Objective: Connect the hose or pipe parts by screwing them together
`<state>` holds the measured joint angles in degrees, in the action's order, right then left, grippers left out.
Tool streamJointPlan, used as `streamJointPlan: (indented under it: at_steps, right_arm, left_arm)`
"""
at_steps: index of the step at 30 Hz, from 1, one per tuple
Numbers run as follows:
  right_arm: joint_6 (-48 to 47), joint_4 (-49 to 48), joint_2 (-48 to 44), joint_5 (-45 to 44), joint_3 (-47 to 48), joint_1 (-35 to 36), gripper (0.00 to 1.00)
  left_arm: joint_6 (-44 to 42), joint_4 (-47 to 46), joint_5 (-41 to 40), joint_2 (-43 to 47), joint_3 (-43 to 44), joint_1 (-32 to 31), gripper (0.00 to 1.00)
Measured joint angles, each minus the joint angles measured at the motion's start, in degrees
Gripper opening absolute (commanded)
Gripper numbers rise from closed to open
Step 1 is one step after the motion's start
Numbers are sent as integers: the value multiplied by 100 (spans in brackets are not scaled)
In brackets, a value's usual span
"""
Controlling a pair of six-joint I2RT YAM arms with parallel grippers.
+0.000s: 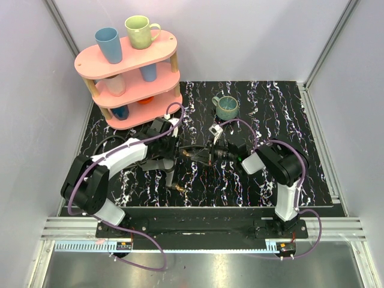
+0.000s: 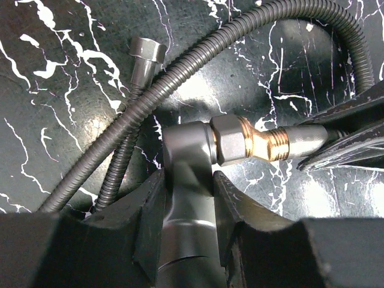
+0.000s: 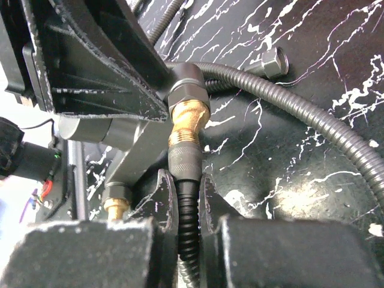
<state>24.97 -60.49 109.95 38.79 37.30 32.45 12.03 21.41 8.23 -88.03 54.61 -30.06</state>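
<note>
My left gripper (image 2: 187,180) is shut on the dark grey piece (image 2: 186,147), both jaws pressed against its stem. A grey nut and an angled brass fitting (image 2: 263,144) stick out from that piece to the right. The knurled end nut (image 3: 185,157) of a black corrugated hose (image 3: 188,210) sits on the brass thread (image 3: 189,119). My right gripper (image 3: 187,183) is shut on this hose just behind the nut. In the top view the two grippers meet over the mat's middle (image 1: 201,153). The hose loops back, and its free end nut (image 2: 147,53) lies on the mat.
A pink three-tier shelf (image 1: 129,66) holding cups stands at the back left. A teal mug (image 1: 227,107) sits behind the grippers. The grey piece's brass-tipped stem (image 3: 117,207) points toward the near edge. Purple cables arc over both arms.
</note>
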Motion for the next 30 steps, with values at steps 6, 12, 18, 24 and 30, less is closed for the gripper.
streamJointPlan:
  at_steps: [6, 12, 18, 24, 30]
  right_arm:
    - [1084, -623, 417, -7, 0, -31, 0]
    - [2190, -892, 557, -98, 0, -37, 0]
    - [3296, -1060, 688, -256, 0, -35, 0]
    - [4452, -1300, 804, -535, -39, -33, 0]
    - [5184, -1318, 1172, -833, -46, -42, 12]
  left_arm:
    - [181, -354, -127, 208, -337, 13, 0]
    - [352, -647, -227, 428, -599, 13, 0]
    - [531, -964, -348, 601, -837, 13, 0]
    - [636, -1248, -457, 743, -1014, 13, 0]
    - [789, -1768, -50, 914, -1130, -105, 0]
